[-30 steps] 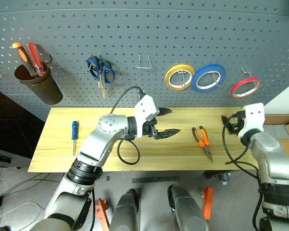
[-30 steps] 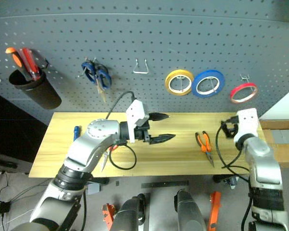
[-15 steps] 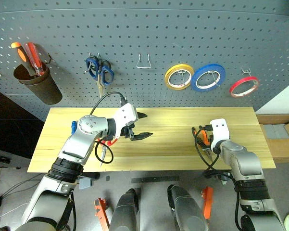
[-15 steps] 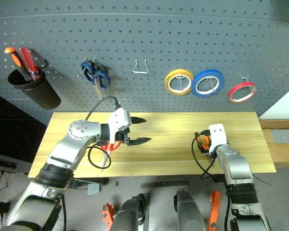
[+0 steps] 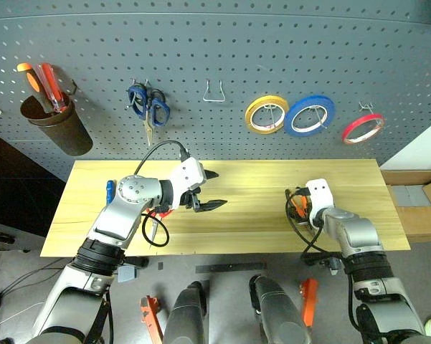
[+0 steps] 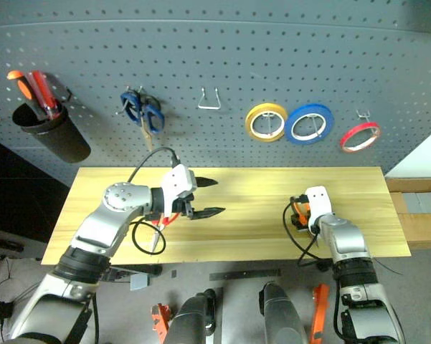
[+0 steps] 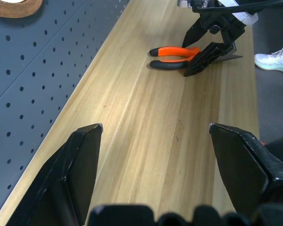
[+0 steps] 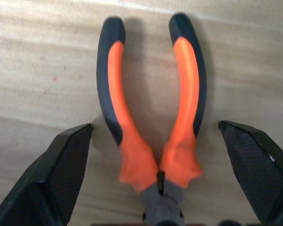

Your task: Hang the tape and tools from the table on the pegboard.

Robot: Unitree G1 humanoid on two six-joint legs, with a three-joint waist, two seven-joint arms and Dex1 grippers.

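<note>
Left eye view shows how things have shifted over the last second. The left gripper (image 5: 214, 190) has drawn back toward the left half of the table (image 5: 258, 236) and hovers above the wood, fingers spread, holding nothing. Just behind it, under the forearm, lie the red-handled scissors (image 5: 155, 216), and further out past the elbow the blue-handled screwdriver (image 5: 109, 190) pokes out near the table's back edge. Neither has been touched.

On the pegboard (image 5: 222, 64), well above and beyond both grippers, the red tape (image 5: 364, 129) already hangs on its hook at the right, next to the blue and yellow rolls.

The bigger change is on the right: the right gripper (image 7: 212, 40) has come down from beside the table's right end and now sits low over the orange-and-black pliers (image 8: 150, 117). In the right wrist view its fingers stand wide apart, one on either side of the two handles, with the pliers' head nearest the wrist; nothing is pinched yet.

I judge the tape done and the pliers next: the fingers need to close across both handles before lifting toward a free hook.
</note>
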